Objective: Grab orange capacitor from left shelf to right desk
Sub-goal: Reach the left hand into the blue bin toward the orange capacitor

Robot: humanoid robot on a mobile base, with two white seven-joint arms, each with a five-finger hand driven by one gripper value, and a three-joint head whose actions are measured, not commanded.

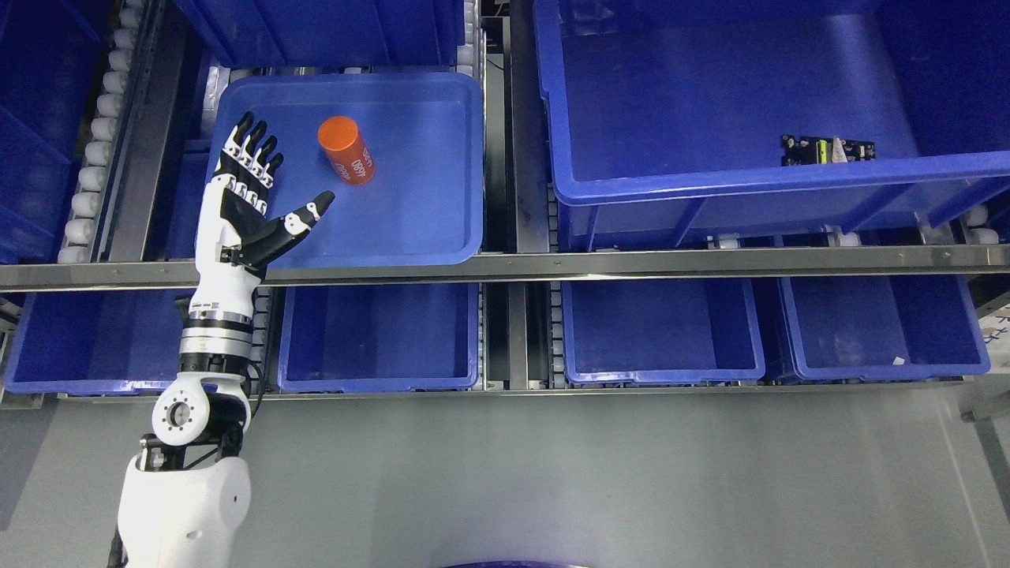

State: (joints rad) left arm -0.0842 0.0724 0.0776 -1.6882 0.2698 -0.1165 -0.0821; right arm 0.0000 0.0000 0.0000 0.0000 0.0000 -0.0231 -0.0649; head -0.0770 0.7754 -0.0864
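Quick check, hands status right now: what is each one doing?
Left hand: open, fingers spread, holding nothing, beside the orange capacitor in the blue tray.
Right hand: not in view.

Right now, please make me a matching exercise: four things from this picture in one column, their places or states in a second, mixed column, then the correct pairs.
Things:
1. orange capacitor
2. left hand
3. small circuit board
4. shallow blue tray

Places or states:
A. in the large bin at upper right
B. open, holding nothing
C. standing upright in the tray
D. on the upper shelf, left of the large bin

Pairs: 1-C, 2-B, 3-A, 4-D
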